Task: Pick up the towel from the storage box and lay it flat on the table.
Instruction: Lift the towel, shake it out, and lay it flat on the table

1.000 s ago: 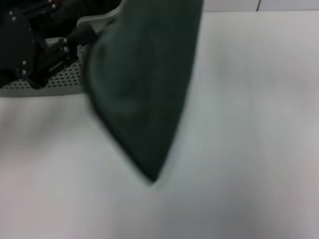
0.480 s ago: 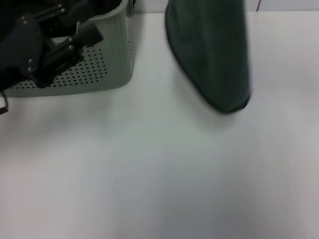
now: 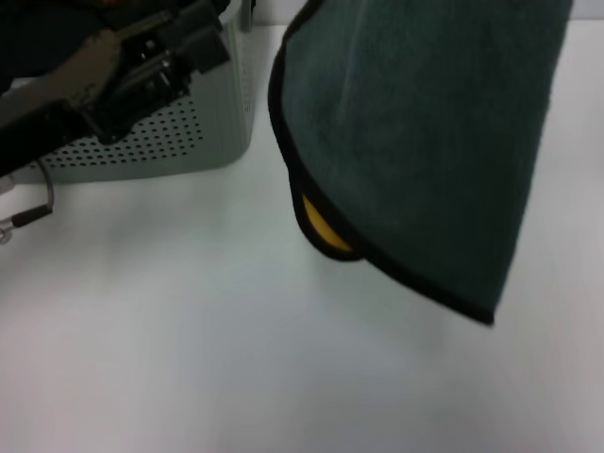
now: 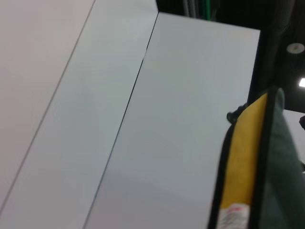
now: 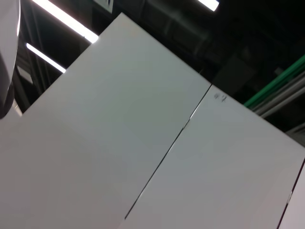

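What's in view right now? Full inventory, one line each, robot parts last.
towel: 1, dark teal-green with black edging and a yellow underside showing at its lower fold, hanging in the air above the table, right of the storage box, top out of the head view.
storage box: 1, pale sage-green, perforated sides, far left of the table.
table: 1, white, under everything.
wall panels: several, white, seen from both wrist views.
left pincer: 1, black, in front of the storage box's upper edge, apart from the towel.
right pincer: not in view.
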### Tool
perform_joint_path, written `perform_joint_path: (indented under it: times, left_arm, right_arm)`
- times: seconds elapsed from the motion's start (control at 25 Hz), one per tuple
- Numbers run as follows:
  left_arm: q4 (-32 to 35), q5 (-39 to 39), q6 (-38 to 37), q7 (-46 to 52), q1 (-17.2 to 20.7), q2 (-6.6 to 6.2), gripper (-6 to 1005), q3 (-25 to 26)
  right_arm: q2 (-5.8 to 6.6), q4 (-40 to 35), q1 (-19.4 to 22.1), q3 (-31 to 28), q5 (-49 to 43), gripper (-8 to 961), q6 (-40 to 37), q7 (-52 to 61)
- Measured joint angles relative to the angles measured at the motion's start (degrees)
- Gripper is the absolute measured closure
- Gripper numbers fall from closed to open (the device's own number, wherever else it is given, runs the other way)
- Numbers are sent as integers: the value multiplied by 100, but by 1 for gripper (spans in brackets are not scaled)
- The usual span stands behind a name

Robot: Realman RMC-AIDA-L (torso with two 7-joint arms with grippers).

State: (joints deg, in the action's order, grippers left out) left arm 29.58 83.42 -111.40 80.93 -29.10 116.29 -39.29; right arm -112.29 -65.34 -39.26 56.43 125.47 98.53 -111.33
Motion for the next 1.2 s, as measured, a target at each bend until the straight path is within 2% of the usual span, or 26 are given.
perform_joint_path:
  times: [0.12,0.28,0.52,0.64,0.84,1.2]
  left_arm:
    - [-4,228,-56,285,-67,-16,561,-57]
    - [-14,263,-256,403,-144,-26,561,-465]
    - [-245,252,-308,370,-398,40,562,-896]
    - [-446,291,-269,277,-523,96,562,-932]
    - [-472,419,-95,164,-529,192,563,-944]
    - [-602,469,-56,233,-538,209,563,-949]
  right_arm:
    - [40,149,-72,-1,126,946,87,-2]
    - [15,222,-113,-1,177,946,129,-3]
    - [-4,224,-79,-1,181,946,165,-3]
    - [-5,224,-62,-1,189,946,170,-3]
    - [-11,220,-60,-1,190,945,189,-3]
    - [-11,210,-60,11,269,945,274,-75]
